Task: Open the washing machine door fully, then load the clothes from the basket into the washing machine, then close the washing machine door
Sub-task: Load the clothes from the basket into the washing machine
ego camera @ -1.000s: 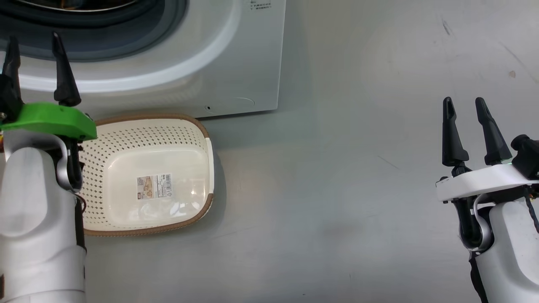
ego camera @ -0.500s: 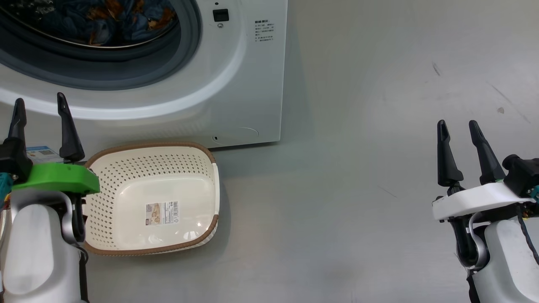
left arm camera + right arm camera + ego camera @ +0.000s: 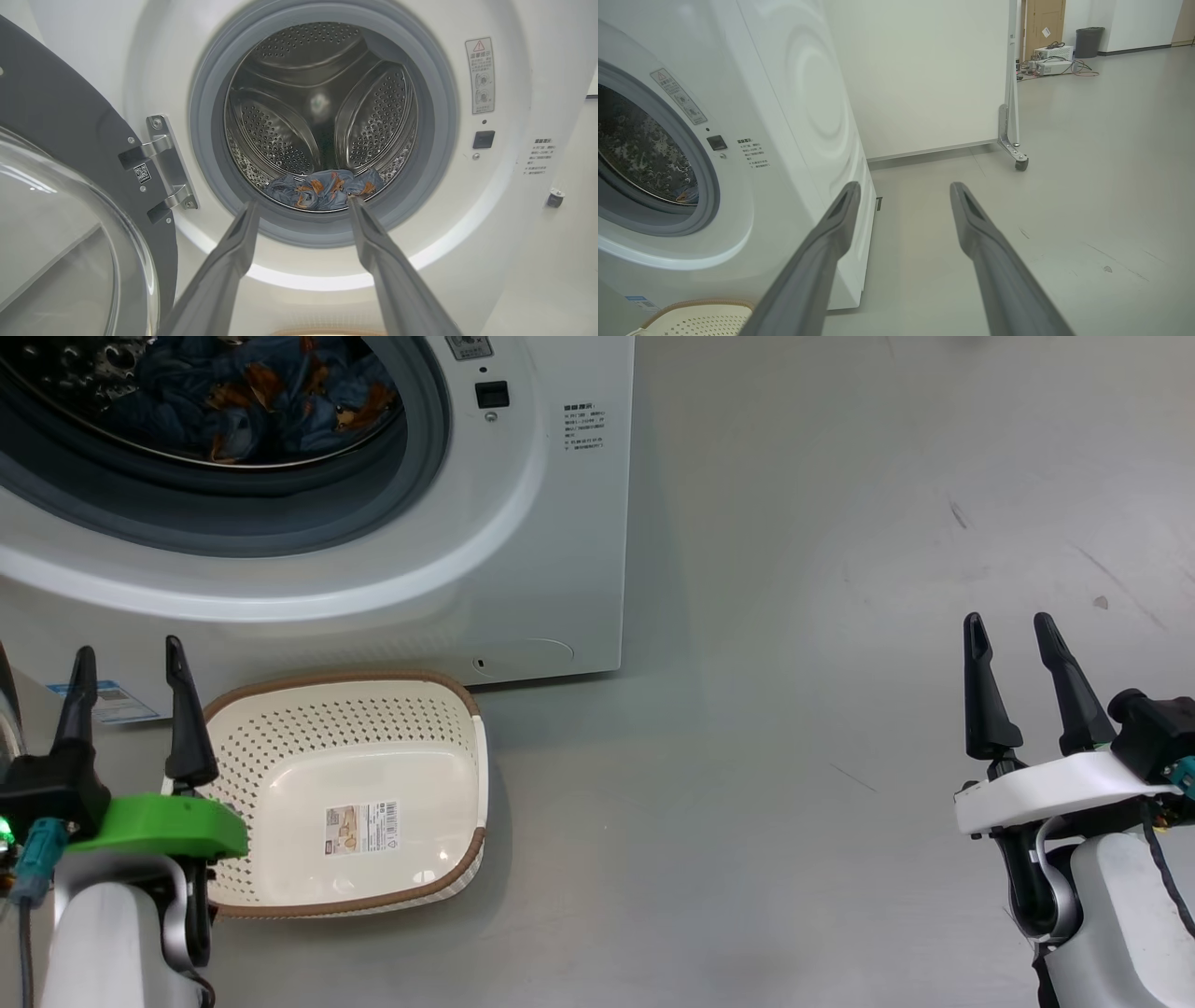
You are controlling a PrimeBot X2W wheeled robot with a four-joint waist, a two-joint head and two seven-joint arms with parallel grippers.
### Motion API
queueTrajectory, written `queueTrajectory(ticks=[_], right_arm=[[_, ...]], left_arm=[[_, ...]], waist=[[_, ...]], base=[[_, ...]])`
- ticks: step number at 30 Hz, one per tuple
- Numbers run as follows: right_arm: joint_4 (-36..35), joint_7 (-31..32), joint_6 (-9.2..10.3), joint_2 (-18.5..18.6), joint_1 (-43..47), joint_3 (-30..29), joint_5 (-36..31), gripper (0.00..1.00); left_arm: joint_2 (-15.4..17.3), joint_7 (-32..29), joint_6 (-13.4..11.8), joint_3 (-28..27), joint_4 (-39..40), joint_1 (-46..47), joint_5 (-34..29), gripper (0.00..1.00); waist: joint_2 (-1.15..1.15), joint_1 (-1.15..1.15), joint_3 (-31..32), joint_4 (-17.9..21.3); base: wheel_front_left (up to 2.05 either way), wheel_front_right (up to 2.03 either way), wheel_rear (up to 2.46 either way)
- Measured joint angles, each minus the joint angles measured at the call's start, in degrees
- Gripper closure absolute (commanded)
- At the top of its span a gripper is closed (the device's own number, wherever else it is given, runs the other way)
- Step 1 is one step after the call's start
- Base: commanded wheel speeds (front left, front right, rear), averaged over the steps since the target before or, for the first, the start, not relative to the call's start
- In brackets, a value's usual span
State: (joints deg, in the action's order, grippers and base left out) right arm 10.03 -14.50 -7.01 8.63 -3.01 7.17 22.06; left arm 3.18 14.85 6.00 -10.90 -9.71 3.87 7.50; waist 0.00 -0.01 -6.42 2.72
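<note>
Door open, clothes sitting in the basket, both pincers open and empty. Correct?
One error: the clothes lie inside the washing machine, not in the basket, which is empty. The head view shows both, and the left wrist view confirms the clothes. The rest holds: the washing machine door is open, and the left pincer and right pincer are open and empty.

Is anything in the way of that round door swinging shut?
Nothing hangs out of the drum: the clothes sit low inside it, behind the grey gasket. Only the open left pincer hangs in front, possibly in the swing of the washing machine door.
</note>
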Motion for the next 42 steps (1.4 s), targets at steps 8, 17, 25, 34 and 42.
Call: queueTrajectory(ticks=[8, 17, 25, 34, 42], right_arm=[[-0.2, 0.0, 0.00, 0.0, 0.1, -0.7, -0.2, 0.00], [-0.4, 0.0, 0.00, 0.0, 1.4, -0.7, -0.7, 0.00], [-0.5, 0.0, 0.00, 0.0, 1.5, -1.0, -1.5, 0.00], [-0.6, 0.0, 0.00, -0.6, 2.4, -1.2, -1.6, 0.00], [-0.7, 0.0, 0.00, -1.0, 2.4, -1.5, -2.0, 0.00]], left_arm=[[-0.4, 0.0, -0.1, 0.3, 1.6, -4.9, 0.0, 0.00], [-0.6, 0.0, -0.5, 2.0, 3.1, -8.5, 0.0, 0.00], [-0.6, 0.0, -0.5, 4.0, 3.2, -10.3, -0.1, 0.00], [-0.6, 0.0, -0.5, 4.4, 4.1, -10.7, 0.2, 0.00], [-0.6, 0.0, -1.1, 4.5, 4.3, -11.1, 0.2, 0.00]], waist=[[0.00, 0.00, 0.7, 0.2], [0.00, 0.00, 1.2, 0.0], [0.00, 0.00, 1.4, -0.1], [0.00, 0.00, 1.5, -0.3], [0.00, 0.00, 1.6, -0.3]], base=[[0.00, 0.00, 0.00], [0.00, 0.00, 0.00], [0.00, 0.00, 0.00], [0.00, 0.00, 0.00], [0.00, 0.00, 0.00]])
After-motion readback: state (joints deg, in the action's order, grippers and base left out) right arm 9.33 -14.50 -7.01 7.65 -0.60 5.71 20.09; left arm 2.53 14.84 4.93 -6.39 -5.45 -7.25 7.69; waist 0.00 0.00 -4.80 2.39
